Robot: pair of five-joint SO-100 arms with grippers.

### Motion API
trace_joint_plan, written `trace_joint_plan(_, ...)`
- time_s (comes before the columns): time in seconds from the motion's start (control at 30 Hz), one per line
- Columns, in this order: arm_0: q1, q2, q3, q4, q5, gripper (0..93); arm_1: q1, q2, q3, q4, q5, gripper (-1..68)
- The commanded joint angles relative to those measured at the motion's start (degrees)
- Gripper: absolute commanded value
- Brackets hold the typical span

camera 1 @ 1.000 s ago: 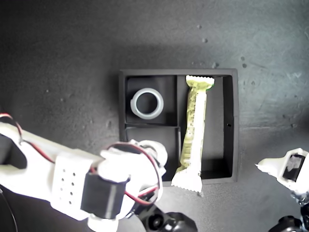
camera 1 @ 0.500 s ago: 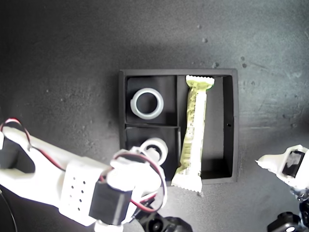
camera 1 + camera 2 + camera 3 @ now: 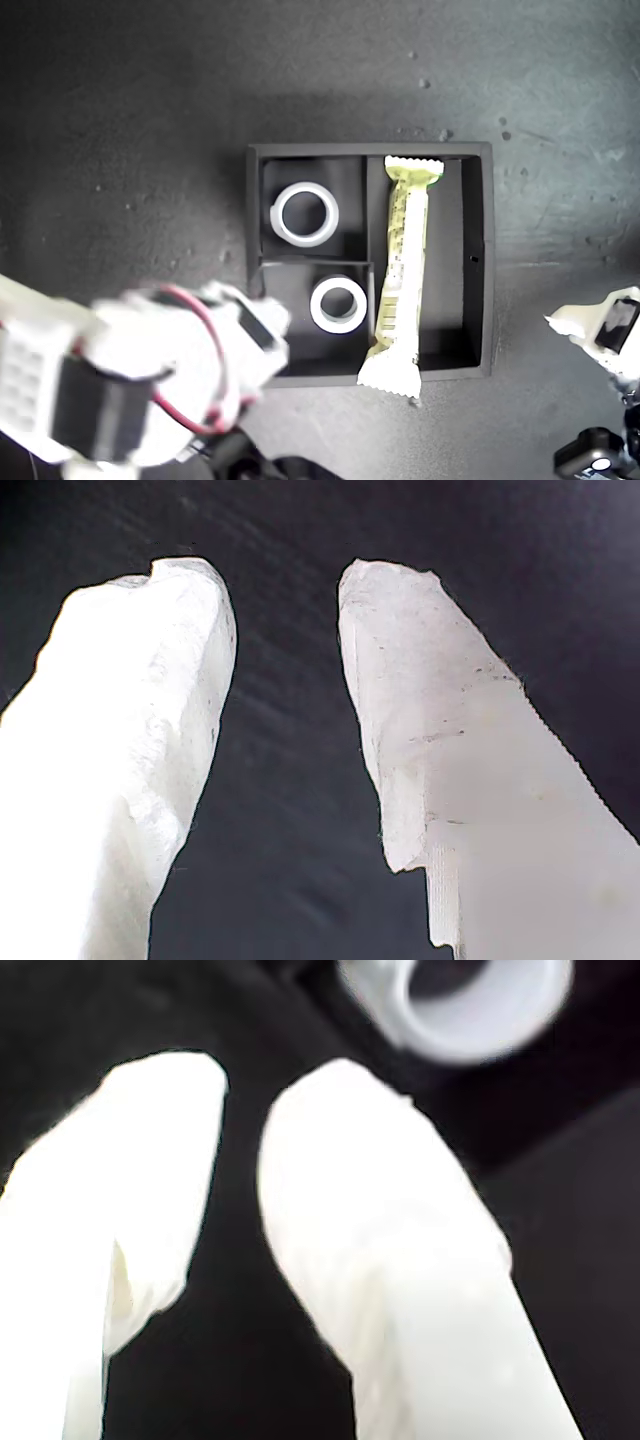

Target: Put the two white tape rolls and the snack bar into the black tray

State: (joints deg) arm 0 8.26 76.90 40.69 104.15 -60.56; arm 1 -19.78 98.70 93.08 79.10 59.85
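Starting at the exterior view's lower left, my second gripper (image 3: 240,1090) is blurry, jaws slightly parted with nothing between them. Next comes the black tray (image 3: 480,150) around frame center: the larger tape roll (image 3: 304,213) in its upper small compartment, the smaller tape roll (image 3: 338,304) in the lower one, the snack bar (image 3: 402,275) in the long compartment. At the lower right edge, my first gripper (image 3: 285,590) is open and empty.

A dark grey, matte table (image 3: 140,130) fills the exterior view. Dark specks (image 3: 424,83) dot its upper right. Light glare washes the frame's right edge.
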Motion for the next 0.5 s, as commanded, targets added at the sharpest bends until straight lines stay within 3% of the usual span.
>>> trace_joint_plan(0.0, -6.06, 27.33, 19.16, 0.62, 1.14, 0.1, 0.7, 6.15, -3.78, 7.38, 4.48, 7.0)
trace_joint_plan(0.17, -11.95, 56.95, 49.92, -4.39, -0.97, 0.1, 3.78, 31.9, 15.38, 2.02, 10.11, 3.5)
trace_joint_plan(0.23, -11.95, 65.48, 62.14, -7.73, -3.25, 0.0, 5.71, 42.19, 25.14, -1.49, 10.81, 0.2)
trace_joint_plan(0.47, -8.96, 85.43, 96.06, -21.97, -11.07, 0.0, 12.39, 67.68, 58.1, -15.56, 12.74, -0.5)
